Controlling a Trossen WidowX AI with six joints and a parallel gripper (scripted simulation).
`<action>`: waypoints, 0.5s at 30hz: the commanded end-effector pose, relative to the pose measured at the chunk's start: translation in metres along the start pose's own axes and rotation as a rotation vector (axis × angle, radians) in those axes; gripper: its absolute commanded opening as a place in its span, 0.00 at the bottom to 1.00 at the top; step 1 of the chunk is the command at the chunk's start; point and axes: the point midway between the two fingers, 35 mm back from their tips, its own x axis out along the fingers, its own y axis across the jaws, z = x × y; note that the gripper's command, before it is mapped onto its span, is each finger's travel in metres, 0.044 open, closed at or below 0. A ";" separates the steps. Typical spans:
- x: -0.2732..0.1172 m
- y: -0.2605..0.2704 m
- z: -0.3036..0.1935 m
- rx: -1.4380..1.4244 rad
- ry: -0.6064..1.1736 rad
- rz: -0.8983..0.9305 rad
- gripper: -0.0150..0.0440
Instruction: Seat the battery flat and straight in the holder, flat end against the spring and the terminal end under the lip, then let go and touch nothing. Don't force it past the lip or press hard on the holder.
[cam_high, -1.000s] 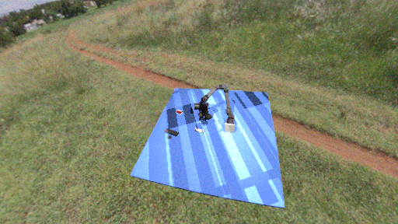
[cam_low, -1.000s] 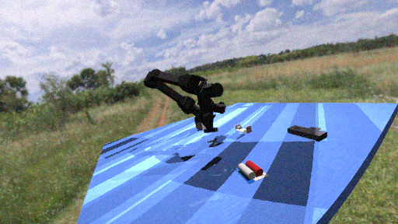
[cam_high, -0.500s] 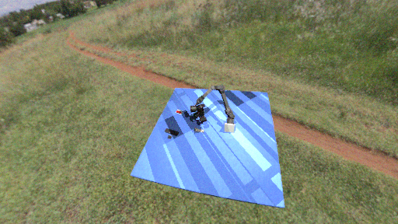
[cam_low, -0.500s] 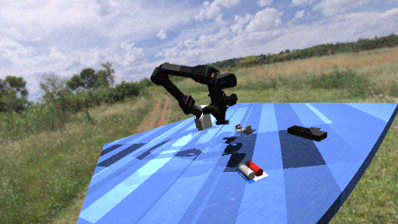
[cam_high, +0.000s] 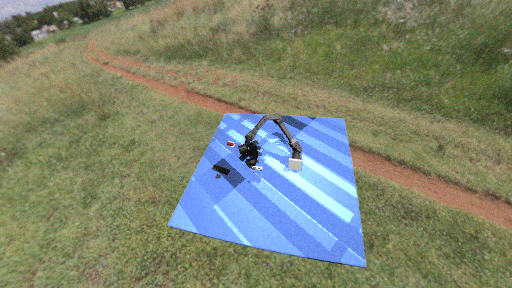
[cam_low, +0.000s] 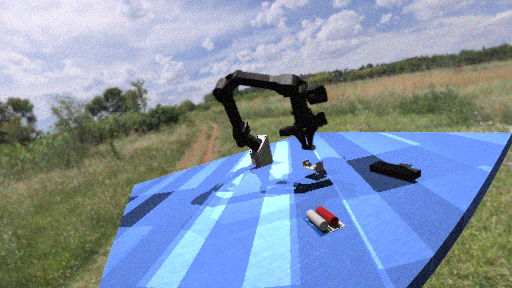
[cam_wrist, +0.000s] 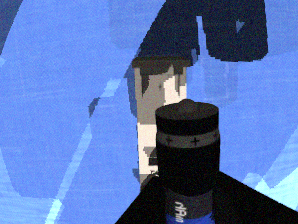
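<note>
My gripper (cam_low: 308, 146) (cam_wrist: 186, 184) is shut on the battery (cam_wrist: 187, 165), a dark cylinder with a plus-marked grey band and a blue part lower down. Its terminal end points up the wrist view. The pale holder (cam_wrist: 149, 107) (cam_low: 306, 166) (cam_high: 257, 168) lies on the blue table top, with a dark upright end at the top of the wrist view. The battery is above the holder, overlapping its lower right part in the wrist view; the exterior view shows a gap between fingertips and holder. The battery and fingers hide the holder's near end. The spring and lip cannot be told apart.
A small board (cam_low: 341, 227) carries a red cylinder (cam_low: 327, 216) and a white cylinder (cam_low: 317, 220). A long black block (cam_low: 395, 170) (cam_high: 221, 170) lies on the other side of the holder. The arm's pale base block (cam_high: 295, 164) stands on the blue table top (cam_high: 280, 225).
</note>
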 end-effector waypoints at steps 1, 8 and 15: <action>0.000 0.009 0.000 0.058 0.005 0.000 0.36; 0.002 0.009 0.000 0.066 -0.012 0.002 0.36; 0.016 0.011 0.003 0.057 -0.091 0.012 0.36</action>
